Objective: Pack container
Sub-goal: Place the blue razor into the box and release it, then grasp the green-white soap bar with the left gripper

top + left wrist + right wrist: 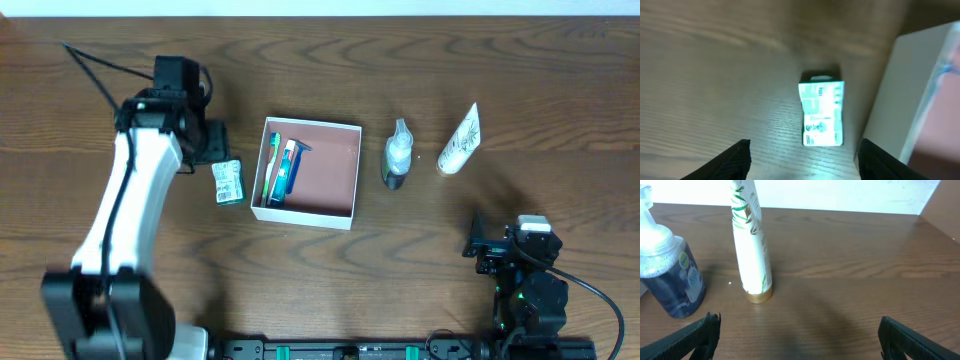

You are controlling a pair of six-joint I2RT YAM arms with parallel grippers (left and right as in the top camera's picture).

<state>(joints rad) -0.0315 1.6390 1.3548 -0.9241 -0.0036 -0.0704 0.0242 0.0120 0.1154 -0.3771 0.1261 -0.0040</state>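
The container, a square white-walled box with a reddish-brown inside, sits mid-table and holds a green toothbrush and a blue toothpaste tube. A small green-and-white packet lies on the table just left of it; it also shows in the left wrist view beside the container's wall. My left gripper hovers open just behind the packet, its jaws empty. A blue spray bottle and a white tube stand right of the container. My right gripper is open and empty near the front right.
In the right wrist view the spray bottle and white tube stand ahead of the open jaws. The table's far edge runs along the top of the overhead view. Black cables trail behind the left arm.
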